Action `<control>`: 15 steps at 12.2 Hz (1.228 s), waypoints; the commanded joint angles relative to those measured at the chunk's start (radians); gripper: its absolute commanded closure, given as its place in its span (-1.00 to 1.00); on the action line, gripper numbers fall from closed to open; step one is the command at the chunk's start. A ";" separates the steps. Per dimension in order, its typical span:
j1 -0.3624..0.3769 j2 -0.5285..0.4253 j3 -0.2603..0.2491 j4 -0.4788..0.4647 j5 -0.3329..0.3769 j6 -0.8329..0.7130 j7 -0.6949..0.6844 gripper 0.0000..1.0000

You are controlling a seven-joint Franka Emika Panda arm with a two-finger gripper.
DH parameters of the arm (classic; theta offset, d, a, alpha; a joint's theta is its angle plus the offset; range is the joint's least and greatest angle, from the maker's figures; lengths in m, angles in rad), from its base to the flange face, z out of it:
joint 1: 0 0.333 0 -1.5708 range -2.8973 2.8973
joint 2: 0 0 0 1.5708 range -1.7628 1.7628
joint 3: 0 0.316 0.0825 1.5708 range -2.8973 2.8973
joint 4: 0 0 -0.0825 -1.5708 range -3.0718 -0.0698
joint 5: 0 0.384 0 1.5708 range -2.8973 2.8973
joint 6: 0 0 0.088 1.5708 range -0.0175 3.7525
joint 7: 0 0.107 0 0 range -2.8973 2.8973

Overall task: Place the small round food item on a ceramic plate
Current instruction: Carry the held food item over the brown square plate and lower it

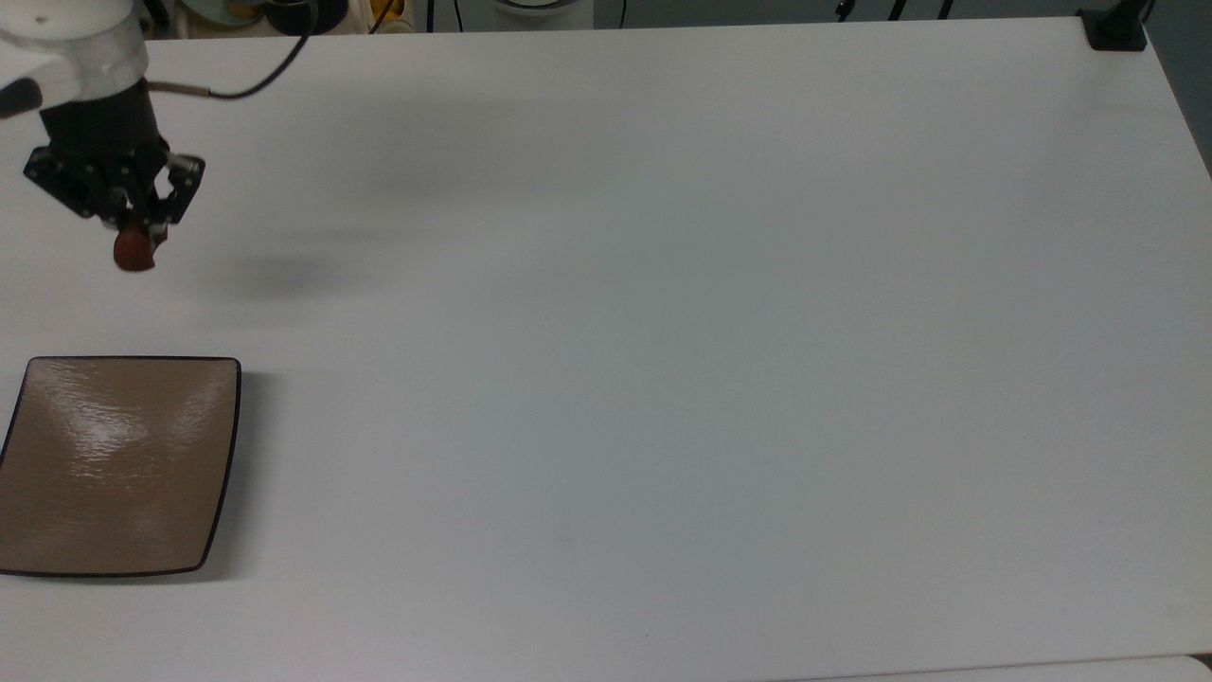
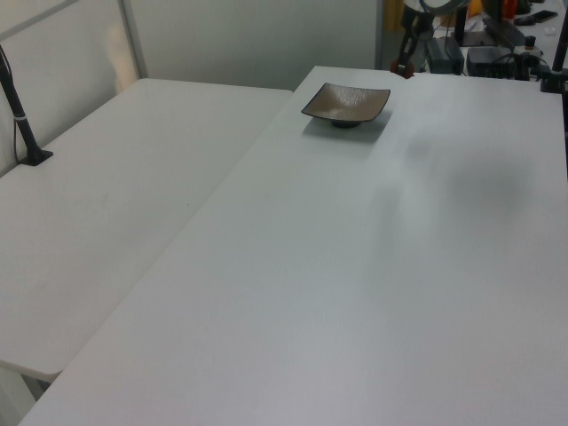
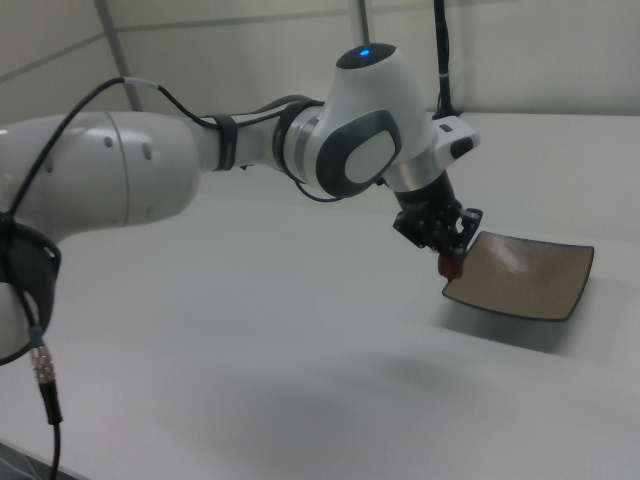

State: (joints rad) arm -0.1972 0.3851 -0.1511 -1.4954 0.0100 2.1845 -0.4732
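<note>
My gripper (image 1: 133,242) hangs above the white table at the top view's upper left, shut on the small round food item (image 1: 133,253), a dark reddish-brown chunk at its fingertips. In the right view the gripper (image 3: 447,258) holds that item (image 3: 449,265) just beside the near left edge of the ceramic plate (image 3: 525,275). The square tan-brown plate (image 1: 114,464) with a thin dark rim lies at the top view's lower left, below the gripper. From the left view the plate (image 2: 346,103) sits at the far end, the gripper (image 2: 406,67) raised to its right with the item (image 2: 407,71).
The white table (image 1: 663,332) stretches wide to the top view's right. A black clamp mount (image 1: 1115,30) sits at its upper right corner. A second white table (image 2: 106,204) adjoins on the left view's left, with a black post (image 2: 22,124). Clutter stands past the far edge.
</note>
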 commanded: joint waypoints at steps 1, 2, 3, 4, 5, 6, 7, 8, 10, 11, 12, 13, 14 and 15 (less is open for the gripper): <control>0.005 0.139 -0.002 0.153 0.053 0.104 0.100 1.00; 0.004 0.168 0.011 0.156 0.054 0.177 0.114 1.00; 0.001 0.188 0.018 0.158 0.054 0.222 0.125 1.00; -0.001 0.227 0.019 0.171 0.054 0.289 0.130 1.00; -0.004 0.260 0.021 0.193 0.056 0.320 0.130 1.00; -0.005 0.309 0.021 0.228 0.056 0.351 0.130 1.00; -0.011 0.346 0.021 0.241 0.056 0.392 0.130 1.00; -0.013 0.378 0.021 0.241 0.056 0.453 0.130 1.00; -0.021 0.418 0.021 0.244 0.056 0.517 0.128 1.00; -0.022 0.429 0.021 0.244 0.054 0.526 0.127 0.97; -0.022 0.442 0.021 0.244 0.054 0.528 0.125 0.89; -0.022 0.446 0.022 0.241 0.054 0.543 0.125 0.69; -0.022 0.452 0.022 0.238 0.054 0.561 0.125 0.45; -0.022 0.460 0.024 0.235 0.054 0.566 0.123 0.28</control>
State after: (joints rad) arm -0.2177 0.8215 -0.1338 -1.2790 0.0485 2.7220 -0.3497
